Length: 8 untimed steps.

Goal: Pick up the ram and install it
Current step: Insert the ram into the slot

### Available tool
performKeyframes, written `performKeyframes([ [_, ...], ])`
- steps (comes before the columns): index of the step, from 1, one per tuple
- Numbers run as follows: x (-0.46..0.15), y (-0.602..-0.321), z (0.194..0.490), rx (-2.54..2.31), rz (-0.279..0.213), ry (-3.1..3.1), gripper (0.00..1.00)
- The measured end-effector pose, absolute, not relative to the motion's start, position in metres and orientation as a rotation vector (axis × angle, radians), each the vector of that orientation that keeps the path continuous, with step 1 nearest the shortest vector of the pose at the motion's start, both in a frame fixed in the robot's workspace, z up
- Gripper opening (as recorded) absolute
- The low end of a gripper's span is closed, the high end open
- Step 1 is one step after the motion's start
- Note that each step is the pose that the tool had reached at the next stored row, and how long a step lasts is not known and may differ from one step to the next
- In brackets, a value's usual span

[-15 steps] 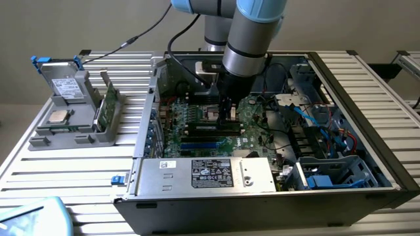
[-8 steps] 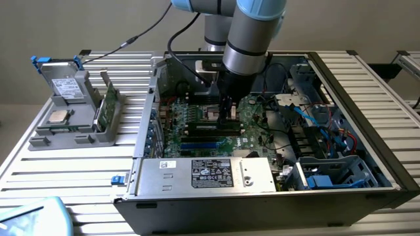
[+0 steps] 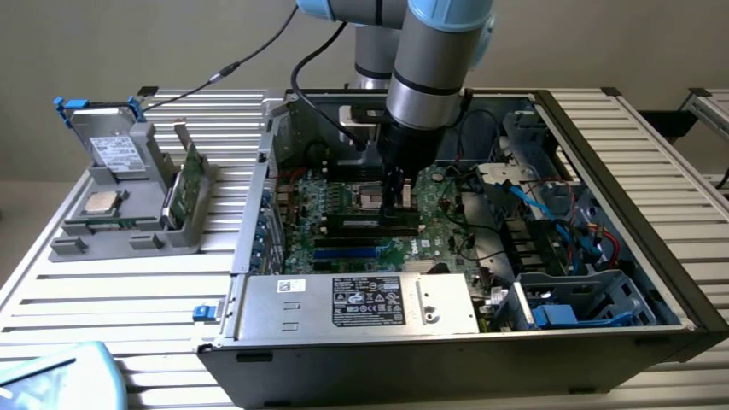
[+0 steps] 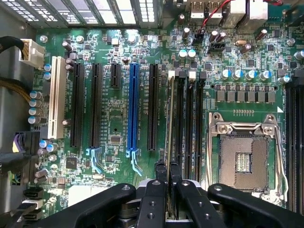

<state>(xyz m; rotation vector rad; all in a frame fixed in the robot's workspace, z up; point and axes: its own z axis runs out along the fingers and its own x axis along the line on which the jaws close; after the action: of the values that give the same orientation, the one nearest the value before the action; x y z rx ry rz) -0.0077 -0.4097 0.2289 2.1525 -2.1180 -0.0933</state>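
Open-topped case (image 3: 456, 367), cables (image 3: 545, 209) beside memory slots (image 4: 194, 118)

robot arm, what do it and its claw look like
The arm is a silver-grey tube with light-blue joint caps and a black band near the wrist; a black cable runs up to it. The claw is matte black, with two slim fingers on chunky linkage bars with round pivot screws.

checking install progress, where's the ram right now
In the wrist view the ram sits edge-on in the jaws, at the memory slots beside the CPU socket.
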Motion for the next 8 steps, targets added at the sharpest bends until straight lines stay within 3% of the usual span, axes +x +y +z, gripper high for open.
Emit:
performKeyframes([
  [8, -0.0079, -0.4093, 0.2255, 2.152, -0.093, -2.118, 0.14],
])
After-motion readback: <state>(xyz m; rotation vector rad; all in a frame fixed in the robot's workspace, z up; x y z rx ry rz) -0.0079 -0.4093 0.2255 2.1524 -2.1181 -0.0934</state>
